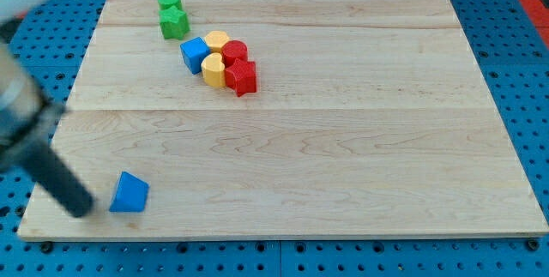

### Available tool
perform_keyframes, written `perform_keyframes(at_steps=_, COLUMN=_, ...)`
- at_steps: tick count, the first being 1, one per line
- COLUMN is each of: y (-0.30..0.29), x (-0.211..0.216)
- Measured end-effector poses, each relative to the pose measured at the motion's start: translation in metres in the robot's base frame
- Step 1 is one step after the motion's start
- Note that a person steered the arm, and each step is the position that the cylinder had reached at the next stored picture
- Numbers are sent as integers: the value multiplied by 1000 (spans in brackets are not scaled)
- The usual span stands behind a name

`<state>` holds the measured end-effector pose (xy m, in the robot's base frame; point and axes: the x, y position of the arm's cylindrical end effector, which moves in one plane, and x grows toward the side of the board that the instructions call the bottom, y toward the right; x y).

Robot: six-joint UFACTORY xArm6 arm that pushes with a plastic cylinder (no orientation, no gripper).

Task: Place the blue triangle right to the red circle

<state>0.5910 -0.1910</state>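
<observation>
Pincer there is none on this arm: it ends in a dark rod, so nothing opens, closes or holds. The tip (83, 210) rests near the board's (343, 140) bottom left corner, just to the left of the blue triangle (129, 194), close beside it; whether they touch cannot be told, since the rod is blurred.

The blue triangle lies alone, well apart from the cluster near the view's top. There the red circle (234, 52) sits among a blue cube (195, 54), two yellow blocks (216, 42) (213, 69) and a red star-like block (242, 78). Two green blocks (170, 3) (174, 24) stand further up and left.

By its look the triangle is small, light and rigid, and should slide easily on the smooth wood. It cannot be gripped, only shoved: a push on the middle of a flat side should drive it straight, while a push near a corner would likely spin it or let it slip off the tip.

From the view's upper left the rod slants down to the right, its upper part a wide blur at the left edge. The tip sits on the side of the triangle away from the cluster, which suits a push towards the upper right. The spot to the right of the red circle looks free, though the star-like block lies just below it and could be knocked.
</observation>
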Motion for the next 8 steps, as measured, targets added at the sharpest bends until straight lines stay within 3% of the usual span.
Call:
perform_keyframes(at_steps=2, y=177, x=-68)
perform_keyframes(at_steps=3, y=177, x=-37)
perform_keyframes(at_steps=4, y=149, x=25)
perform_keyframes(at_steps=5, y=73, x=20)
perform_keyframes(at_steps=6, y=63, x=-7)
perform_keyframes(at_steps=8, y=48, x=-11)
